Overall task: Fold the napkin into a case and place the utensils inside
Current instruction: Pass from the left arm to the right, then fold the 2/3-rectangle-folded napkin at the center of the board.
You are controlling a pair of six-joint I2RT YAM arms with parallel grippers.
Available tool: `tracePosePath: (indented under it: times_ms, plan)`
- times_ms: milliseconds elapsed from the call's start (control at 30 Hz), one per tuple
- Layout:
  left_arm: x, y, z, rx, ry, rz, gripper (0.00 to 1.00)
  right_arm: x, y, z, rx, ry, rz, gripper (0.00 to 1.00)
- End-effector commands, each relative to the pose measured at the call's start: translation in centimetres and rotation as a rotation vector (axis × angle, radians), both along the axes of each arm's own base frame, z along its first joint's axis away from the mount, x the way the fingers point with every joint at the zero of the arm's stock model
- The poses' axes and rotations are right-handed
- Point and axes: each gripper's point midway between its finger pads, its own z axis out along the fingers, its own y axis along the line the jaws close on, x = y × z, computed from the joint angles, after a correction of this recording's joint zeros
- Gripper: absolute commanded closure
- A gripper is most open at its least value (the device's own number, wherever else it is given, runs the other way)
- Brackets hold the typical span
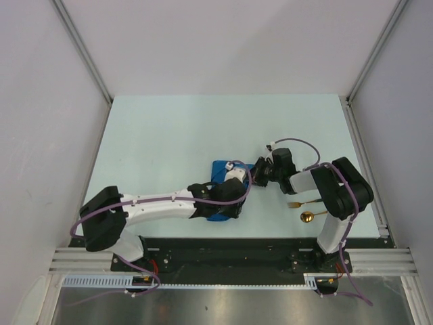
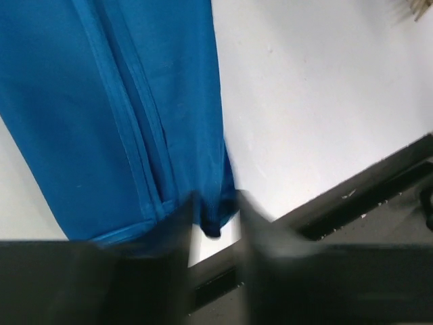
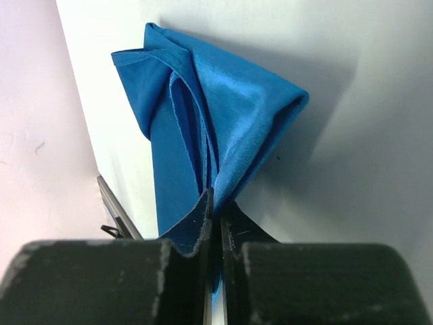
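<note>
**Mid-fold: napkin pinched up on the right, loose on the left**

Found a little right of centre on the tabletop (image 1: 169, 135), toward its near edge: the napkin (image 3: 223, 101), bunched and part-folded, not yet a flat case. Clamped by the right gripper (image 3: 215, 203), closed hard on a gathered fold with no gap to be seen. Lifted there into a peaked, doubled shape above the surface, probably for carrying one side across the other and setting a crease.

Met from the opposite side by the left gripper (image 2: 215, 210), parted around a hemmed corner of the cloth. Not pinching that corner, as far as can be judged. Likely placed there to steady that end during the fold, or to take a fresh hold. Cannot tell from above how much of the cloth lies flat, with both wrists covering most of it.

Set apart close to the tabletop's near edge, toward its right corner and just beside the right arm's base: the fork (image 1: 298, 203) and, nearer the edge, the spoon (image 1: 308, 217). Laid side by side, gold heads pointing left toward the cloth. Sensibly kept clear of the folding, yet within easy reach of the right gripper. No pouch formed to receive them yet.
</note>
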Motion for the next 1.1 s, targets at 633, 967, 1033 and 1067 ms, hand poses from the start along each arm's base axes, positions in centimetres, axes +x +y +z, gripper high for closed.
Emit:
tracePosePath:
  times_ms: [633, 967, 1033, 1067]
  plan:
    - [13.2, 3.4, -1.7, -0.182, 0.074, 0.327, 0.91, 1.7, 1.1, 1.6, -0.177, -0.110, 0.075, 1.00]
    - [13.3, 2.5, -5.4, -0.159, 0.137, 0.323, 0.93, 1.6, 3.2, 2.8, -0.258, -0.086, 0.067, 1.00]
    - [13.2, 2.6, -5.7, -0.154, 0.141, 0.323, 0.93, 1.9, 3.6, 2.8, -0.271, -0.080, 0.046, 1.00]
    - [13.2, 2.5, -5.8, -0.159, 0.142, 0.323, 0.93, 1.5, 3.8, 2.5, -0.288, -0.068, 0.051, 1.00]
